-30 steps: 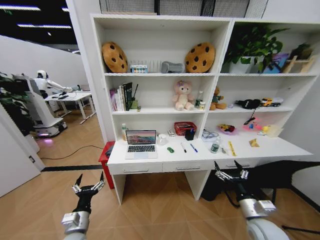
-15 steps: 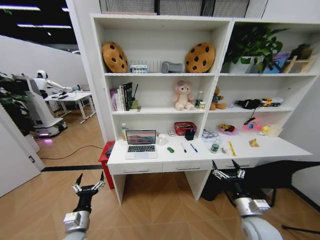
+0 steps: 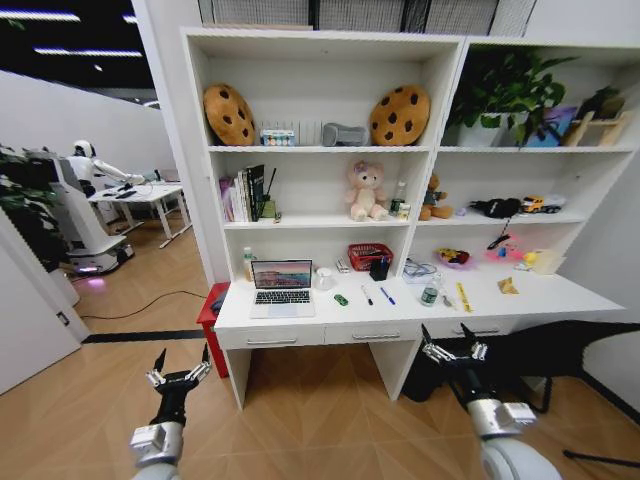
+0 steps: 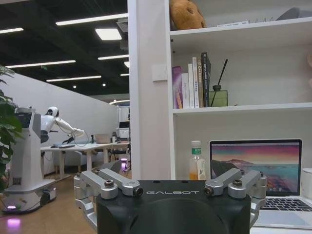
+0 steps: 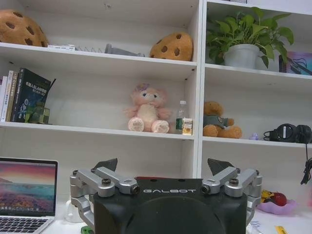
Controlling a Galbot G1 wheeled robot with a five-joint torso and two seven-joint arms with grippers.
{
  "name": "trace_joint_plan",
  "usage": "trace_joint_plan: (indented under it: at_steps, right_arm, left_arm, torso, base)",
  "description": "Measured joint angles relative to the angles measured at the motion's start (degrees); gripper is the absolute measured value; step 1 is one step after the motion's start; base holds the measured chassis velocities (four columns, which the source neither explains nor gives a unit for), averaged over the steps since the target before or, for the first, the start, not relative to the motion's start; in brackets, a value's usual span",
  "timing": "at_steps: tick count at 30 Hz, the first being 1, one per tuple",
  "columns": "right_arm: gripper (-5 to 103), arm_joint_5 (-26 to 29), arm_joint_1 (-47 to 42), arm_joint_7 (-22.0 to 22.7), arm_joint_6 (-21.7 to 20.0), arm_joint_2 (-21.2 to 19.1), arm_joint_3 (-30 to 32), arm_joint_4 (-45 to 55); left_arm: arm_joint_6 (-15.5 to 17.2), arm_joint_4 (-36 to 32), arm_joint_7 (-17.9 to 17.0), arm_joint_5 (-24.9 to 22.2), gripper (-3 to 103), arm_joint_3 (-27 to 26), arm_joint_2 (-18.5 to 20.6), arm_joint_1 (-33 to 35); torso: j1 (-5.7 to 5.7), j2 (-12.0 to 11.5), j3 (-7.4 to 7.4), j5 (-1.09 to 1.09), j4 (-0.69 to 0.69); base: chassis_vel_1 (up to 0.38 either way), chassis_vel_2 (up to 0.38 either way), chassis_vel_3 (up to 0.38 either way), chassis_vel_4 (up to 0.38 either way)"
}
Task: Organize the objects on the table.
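Observation:
On the long white table [image 3: 560,296] the silver laptop [image 3: 282,288] stands open at the left. To its right lie a tiny green toy car [image 3: 341,299], a black pen [image 3: 367,296] and a blue pen [image 3: 387,296]. A small clear bottle [image 3: 430,292] stands farther right. Both arms are held up in front of the desk, away from it. My left gripper [image 3: 180,362] is open over the floor, and my right gripper [image 3: 446,340] is open in front of the desk, higher than its top. The left wrist view has the open left gripper [image 4: 170,170] facing the laptop [image 4: 256,165]. In the right wrist view the right gripper [image 5: 163,168] is open too.
A shelf unit rises off the desk, holding cookie cushions [image 3: 229,113], a pink plush [image 3: 366,191], books [image 3: 245,193] and a plant [image 3: 500,90]. A red basket [image 3: 369,256] and black cup [image 3: 379,268] stand at the desk's back. A red bin [image 3: 211,312] flanks it; another robot [image 3: 75,205] is far left.
My right gripper has shifted a little to the left. The left gripper has barely moved, and the desk items lie as before.

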Motion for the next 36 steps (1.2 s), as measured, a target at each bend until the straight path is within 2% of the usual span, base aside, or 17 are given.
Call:
trace_joint_plan:
  at_steps: [11,20,24,27,30,36]
  right_arm:
    - [100,-1.31,-1.29,0.20,0.14,0.73,-0.04,0.55]
    - [100,-1.69,-1.69,0.66,0.20,0.80,0.19,0.98]
    - [100,-1.62,-1.37,0.73,0.20,0.63,0.10,1.00]
    - [100,-1.56,-1.14,0.74,0.20,0.43,-0.05,0.92]
    - [100,-1.51,-0.72,0.70,0.16,0.16,-0.27,0.44]
    - [100,-1.43,0.08,0.65,0.06,-0.03,-0.66,-0.13]
  left_arm:
    - [-0.21,-0.79,0.01,1.05,100,-0.15,-0.16,1.24]
    - [0.08,-1.48,-0.14,1.57,100,-0.27,-0.13,1.61]
    - [0.09,-1.50,-0.16,1.58,100,-0.28,-0.21,1.71]
    - [0.09,-1.51,-0.18,1.57,100,-0.31,-0.41,1.71]
    - [0.09,-1.43,-0.20,1.56,100,-0.34,-0.62,1.50]
    - [0.09,-1.10,-0.27,1.76,100,-0.30,-0.75,1.31]
  torso:
    - [-0.03,0.01,-0.01,-0.01,-0.01]
    - [0.01,-0.01,0.00,0.03,-0.01]
    - [0.02,-0.01,0.00,-0.03,-0.01]
    - [0.02,-0.01,0.01,0.02,0.03]
    - [0.01,0.00,0.00,0.01,-0.03]
    - [0.00,0.00,0.00,0.00,0.01]
  base:
    - [-0.035,0.038,0.030,-0.030]
    - [-0.171,0.173,0.163,-0.167]
    - [-0.173,0.172,0.183,-0.161]
    - [-0.144,0.160,0.146,-0.159]
    - [-0.166,0.144,0.152,-0.151]
    - [-0.172,0.173,0.183,-0.161]
